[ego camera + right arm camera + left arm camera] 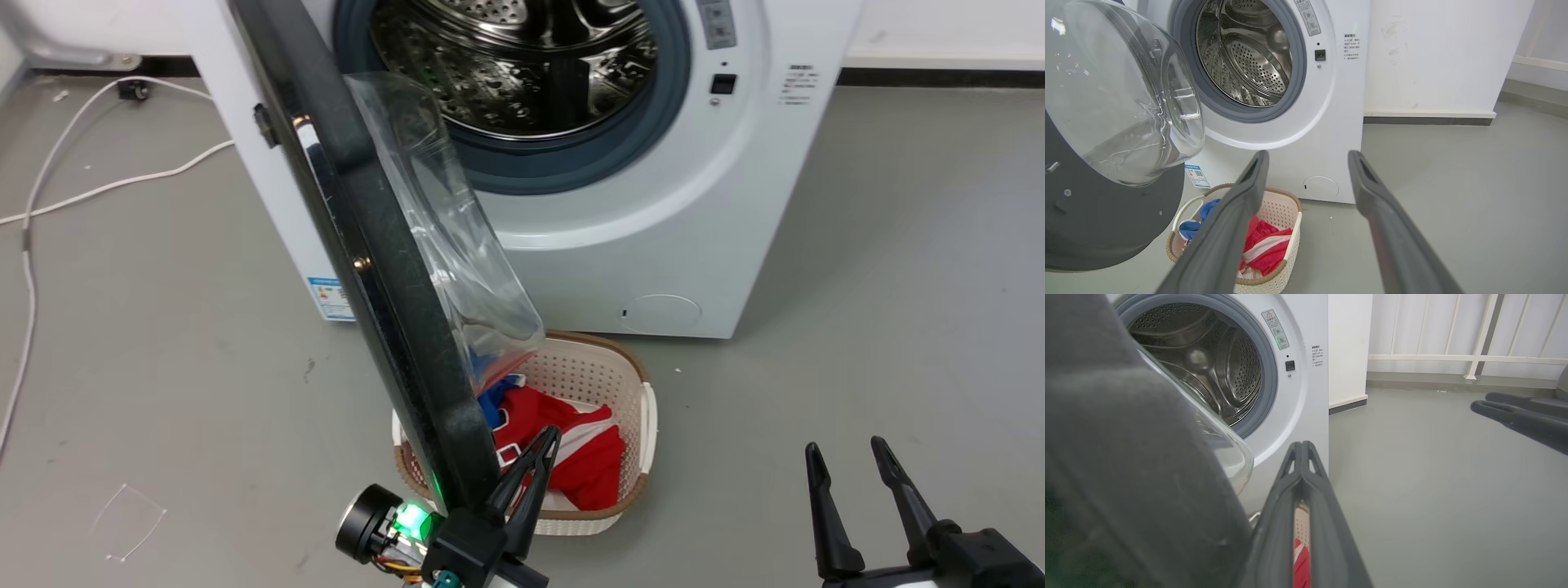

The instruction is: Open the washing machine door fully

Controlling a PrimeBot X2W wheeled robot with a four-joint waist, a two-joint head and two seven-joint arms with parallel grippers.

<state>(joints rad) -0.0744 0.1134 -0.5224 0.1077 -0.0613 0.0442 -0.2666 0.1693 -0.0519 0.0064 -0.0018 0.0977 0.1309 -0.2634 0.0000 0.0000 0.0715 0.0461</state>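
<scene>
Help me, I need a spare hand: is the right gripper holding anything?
No: the right gripper has its two fingers spread wide apart, with nothing held between them.

My left hand (547,441) and right hand (845,447), dark and slender
Each has two long, tapering matte-black fingers. At my left wrist sit a green light (414,519), a round black-rimmed cap (363,523) and orange wires (394,563).

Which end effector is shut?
The left end effector, fingers pressed together beside the black rim of the washing machine door. The right end effector has its fingers spread, over the floor.
</scene>
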